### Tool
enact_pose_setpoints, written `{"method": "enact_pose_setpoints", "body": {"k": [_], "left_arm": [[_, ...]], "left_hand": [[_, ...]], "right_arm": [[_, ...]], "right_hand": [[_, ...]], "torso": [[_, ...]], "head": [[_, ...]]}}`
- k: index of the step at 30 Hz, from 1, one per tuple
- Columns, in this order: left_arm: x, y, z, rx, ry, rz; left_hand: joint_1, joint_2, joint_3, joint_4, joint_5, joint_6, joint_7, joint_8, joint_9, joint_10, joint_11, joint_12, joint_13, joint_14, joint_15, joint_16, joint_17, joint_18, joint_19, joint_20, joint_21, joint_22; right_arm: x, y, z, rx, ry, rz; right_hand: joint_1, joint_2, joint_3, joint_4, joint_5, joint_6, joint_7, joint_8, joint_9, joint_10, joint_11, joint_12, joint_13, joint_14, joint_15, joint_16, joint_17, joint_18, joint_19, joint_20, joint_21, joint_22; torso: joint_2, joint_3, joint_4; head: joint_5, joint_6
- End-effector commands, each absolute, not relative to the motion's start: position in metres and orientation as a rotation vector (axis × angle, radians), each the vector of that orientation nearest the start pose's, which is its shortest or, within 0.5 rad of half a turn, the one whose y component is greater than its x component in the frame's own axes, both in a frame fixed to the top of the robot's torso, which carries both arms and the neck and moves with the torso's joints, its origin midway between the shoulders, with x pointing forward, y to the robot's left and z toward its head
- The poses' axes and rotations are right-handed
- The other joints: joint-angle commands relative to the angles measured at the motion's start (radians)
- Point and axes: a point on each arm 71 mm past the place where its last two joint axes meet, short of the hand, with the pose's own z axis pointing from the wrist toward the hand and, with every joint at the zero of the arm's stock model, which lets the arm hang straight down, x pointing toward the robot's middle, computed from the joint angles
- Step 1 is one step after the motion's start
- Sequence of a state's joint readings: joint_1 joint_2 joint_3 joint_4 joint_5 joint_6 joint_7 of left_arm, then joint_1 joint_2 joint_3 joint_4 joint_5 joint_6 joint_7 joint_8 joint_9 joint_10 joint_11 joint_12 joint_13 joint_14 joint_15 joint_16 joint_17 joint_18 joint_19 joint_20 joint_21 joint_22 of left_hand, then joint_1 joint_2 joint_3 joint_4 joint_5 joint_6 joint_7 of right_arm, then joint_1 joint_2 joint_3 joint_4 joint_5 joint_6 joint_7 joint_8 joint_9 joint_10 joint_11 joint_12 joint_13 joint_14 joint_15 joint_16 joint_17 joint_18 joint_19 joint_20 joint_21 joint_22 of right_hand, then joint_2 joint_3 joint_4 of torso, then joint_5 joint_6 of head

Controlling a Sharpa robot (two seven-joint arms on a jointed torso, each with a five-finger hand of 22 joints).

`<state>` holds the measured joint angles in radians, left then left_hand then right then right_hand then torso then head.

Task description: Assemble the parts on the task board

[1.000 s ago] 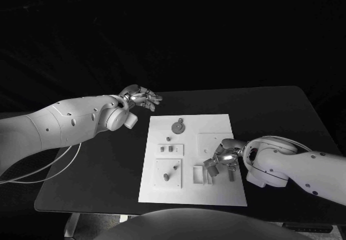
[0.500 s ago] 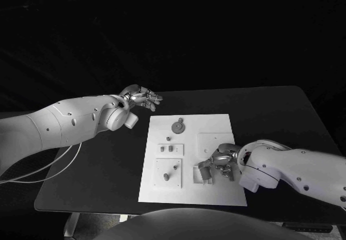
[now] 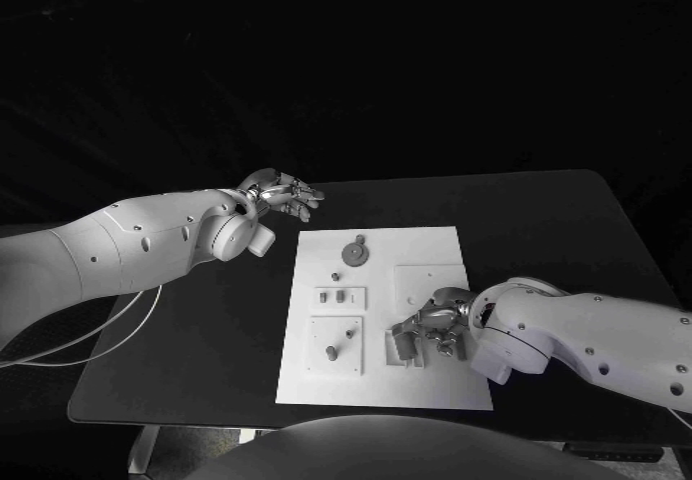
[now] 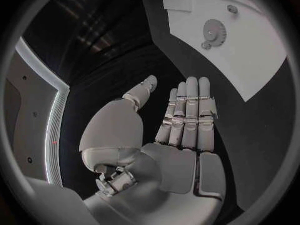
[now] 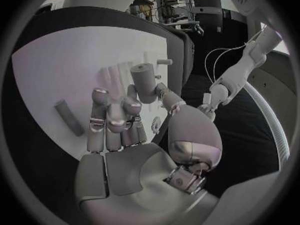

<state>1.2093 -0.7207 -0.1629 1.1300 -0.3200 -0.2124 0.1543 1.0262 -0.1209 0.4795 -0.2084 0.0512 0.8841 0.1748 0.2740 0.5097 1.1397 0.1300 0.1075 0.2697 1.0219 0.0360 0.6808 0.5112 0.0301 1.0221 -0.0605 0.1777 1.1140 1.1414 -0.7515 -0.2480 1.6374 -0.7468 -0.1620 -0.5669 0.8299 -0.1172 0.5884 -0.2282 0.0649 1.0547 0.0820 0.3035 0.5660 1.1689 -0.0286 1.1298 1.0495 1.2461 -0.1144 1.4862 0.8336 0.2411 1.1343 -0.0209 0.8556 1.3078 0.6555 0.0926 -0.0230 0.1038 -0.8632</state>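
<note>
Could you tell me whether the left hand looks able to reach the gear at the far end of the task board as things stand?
Probably yes. The left hand hovers open beyond the task board's far left corner, holding nothing, and the gear lies uncovered near that end. The right hand works at the near right, out of the way.

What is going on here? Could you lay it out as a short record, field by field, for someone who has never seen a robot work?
Setting: black table with a white task board in the middle.
Left hand: off the board, above the table beyond its far left corner, fingers straight, holding nothing.
Right hand: over the board's near right part, pinching a grey cylinder peg.
Loose part: a small dark bar lying flat on the board.
Other parts: a round gear near the board's far end.
Task state: assembly under way.
</note>
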Motion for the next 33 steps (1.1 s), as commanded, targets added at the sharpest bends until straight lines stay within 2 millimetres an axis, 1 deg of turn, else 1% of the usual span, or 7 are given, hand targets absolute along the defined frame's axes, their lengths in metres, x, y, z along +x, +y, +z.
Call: {"method": "enact_pose_setpoints", "body": {"k": [1,7,9,17,23,27,33], "left_arm": [[0.5353,0.2647,-0.2468,-0.929,1.749,-1.057],[0.5351,0.2646,-0.2468,-0.929,1.75,-1.057],[0.535,0.2646,-0.2468,-0.93,1.752,-1.057],[0.5347,0.2656,-0.247,-0.933,1.753,-1.051],[0.5346,0.2655,-0.2472,-0.933,1.756,-1.051],[0.5346,0.2642,-0.2472,-0.931,1.758,-1.053],[0.5346,0.2651,-0.2472,-0.932,1.757,-1.05]], "left_hand": [[-0.007,-0.004,0.001,0.005,0.0,-0.007,-0.003,0.003,-0.002,-0.006,-0.002,0.005,-0.001,0.006,0.002,-0.006,0.001,0.013,0.0,-0.001,-0.004,0.002],[-0.007,-0.005,0.001,0.005,0.0,-0.007,-0.003,0.004,-0.002,-0.006,-0.002,0.005,-0.001,0.006,0.002,-0.007,0.002,0.013,0.0,-0.001,-0.004,0.002],[-0.007,-0.005,0.001,0.005,0.0,-0.007,-0.003,0.004,-0.002,-0.006,-0.002,0.005,-0.001,0.006,0.002,-0.007,0.002,0.013,0.0,-0.001,-0.004,0.002],[-0.007,-0.005,0.001,0.005,0.0,-0.006,-0.003,0.004,-0.002,-0.006,-0.002,0.005,-0.001,0.006,0.002,-0.007,0.003,0.013,0.0,-0.001,-0.005,0.002],[-0.007,-0.006,0.001,0.005,0.0,-0.006,-0.003,0.004,-0.002,-0.006,-0.002,0.005,-0.002,0.006,0.002,-0.008,0.003,0.013,0.0,-0.001,-0.005,0.002],[-0.007,-0.006,0.001,0.005,0.0,-0.006,-0.003,0.004,-0.002,-0.006,-0.002,0.005,-0.002,0.006,0.002,-0.008,0.003,0.013,0.0,0.0,-0.005,0.003],[-0.007,-0.006,0.001,0.006,0.0,-0.006,-0.003,0.004,-0.002,-0.007,-0.002,0.005,-0.002,0.006,0.002,-0.008,0.004,0.013,0.0,0.0,-0.005,0.003]], "right_arm": [[0.3901,-0.1517,-0.3103,0.526,2.57,0.547],[0.3926,-0.1532,-0.3115,0.466,2.574,0.52],[0.3932,-0.1531,-0.3117,0.431,2.567,0.51],[0.3919,-0.1505,-0.3169,0.388,2.572,0.498],[0.3922,-0.1494,-0.317,0.385,2.572,0.499],[0.3934,-0.149,-0.3177,0.382,2.568,0.497],[0.3933,-0.1474,-0.3183,0.375,2.569,0.5]], "right_hand": [[-0.009,0.006,0.009,-0.006,0.005,0.005,0.001,-0.002,-0.001,0.007,0.002,-0.004,0.0,0.004,-0.005,-0.007,0.001,0.021,0.005,0.001,-0.006,0.018],[-0.024,-0.001,0.011,0.002,0.005,0.002,0.003,-0.005,-0.003,0.003,0.003,-0.006,0.001,0.001,-0.004,-0.008,0.002,0.021,0.002,0.003,-0.007,0.018],[-0.029,-0.005,0.012,0.007,0.005,0.0,0.004,-0.007,-0.004,0.0,0.004,-0.007,0.002,-0.001,-0.004,-0.009,0.003,0.021,0.001,0.003,-0.008,0.018],[-0.039,-0.01,0.019,0.021,0.005,-0.003,0.005,-0.01,-0.006,-0.005,0.006,-0.007,0.004,-0.005,-0.004,-0.01,0.004,0.021,-0.002,0.004,-0.009,0.018],[-0.049,-0.017,0.023,0.034,0.005,-0.004,0.006,-0.012,-0.007,-0.008,0.007,-0.008,0.006,-0.008,-0.004,-0.011,0.005,0.021,-0.004,0.005,-0.01,0.019],[-0.059,-0.029,0.03,0.055,0.005,-0.005,0.006,-0.013,-0.007,-0.01,0.007,-0.007,0.008,-0.009,-0.004,-0.012,0.006,0.021,-0.004,0.005,-0.01,0.019],[-0.071,-0.06,0.047,0.101,0.005,-0.007,0.007,-0.014,-0.007,-0.013,0.007,-0.008,0.01,-0.011,-0.004,-0.013,0.008,0.021,-0.005,0.004,-0.01,0.019]], "torso": [[0.0,-0.0002,0.0009],[0.0,-0.0011,0.0],[0.0,-0.0015,0.0002],[0.0,0.0014,0.0011],[0.0,0.0012,-0.001],[0.0,0.0016,-0.0011],[0.0,0.0011,0.0002]], "head": [[0.0,-0.001],[0.0,-0.005],[0.003,-0.007],[0.009,-0.009],[0.01,-0.009],[0.011,-0.009],[0.011,-0.009]]}}
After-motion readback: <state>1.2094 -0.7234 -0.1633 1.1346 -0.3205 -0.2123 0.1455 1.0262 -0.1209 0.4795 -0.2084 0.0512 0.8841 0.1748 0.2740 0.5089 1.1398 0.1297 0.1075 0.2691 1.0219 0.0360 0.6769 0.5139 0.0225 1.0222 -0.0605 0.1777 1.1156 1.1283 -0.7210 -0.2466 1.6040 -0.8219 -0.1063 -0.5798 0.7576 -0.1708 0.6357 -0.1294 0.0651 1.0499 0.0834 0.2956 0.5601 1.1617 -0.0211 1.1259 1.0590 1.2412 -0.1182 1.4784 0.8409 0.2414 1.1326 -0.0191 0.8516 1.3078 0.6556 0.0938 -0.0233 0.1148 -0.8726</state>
